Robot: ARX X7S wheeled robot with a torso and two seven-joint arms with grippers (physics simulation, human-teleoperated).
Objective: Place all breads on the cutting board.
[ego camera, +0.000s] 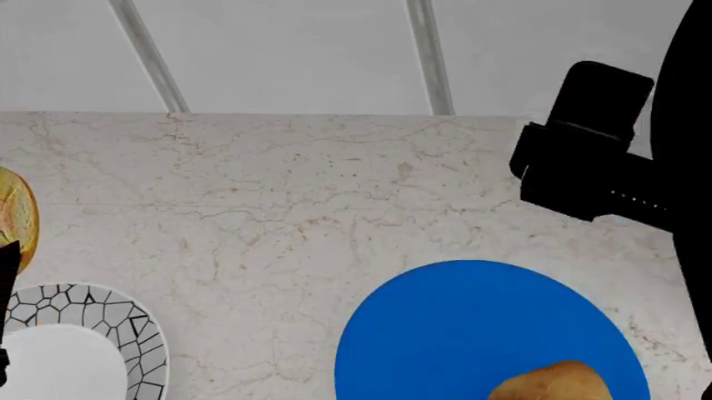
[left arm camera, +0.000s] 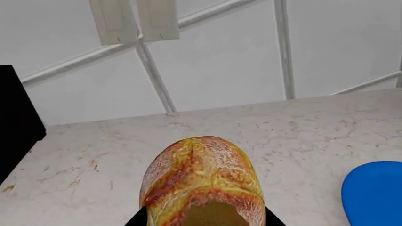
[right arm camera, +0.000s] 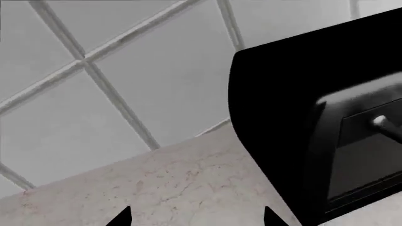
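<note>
A golden-brown bread [left arm camera: 201, 181] sits between the two black fingertips of my left gripper [left arm camera: 204, 220], which is shut on it over the marble counter. The head view shows this bread [ego camera: 13, 217] at the far left edge. On the blue plate [ego camera: 468, 325], at the bottom of the head view, lies a second bread [ego camera: 551, 382]. My right gripper [right arm camera: 196, 217] is open with only bare counter between its fingertips. My right arm [ego camera: 589, 158] hangs at the right of the head view. The cutting board is out of view.
A white plate with a black cracked-pattern rim [ego camera: 117, 321] lies at the counter's front left. A black appliance [right arm camera: 314, 132] stands close beside the right gripper. Another black object [left arm camera: 16, 122] borders the counter in the left wrist view. A tiled wall [ego camera: 333, 50] backs the counter.
</note>
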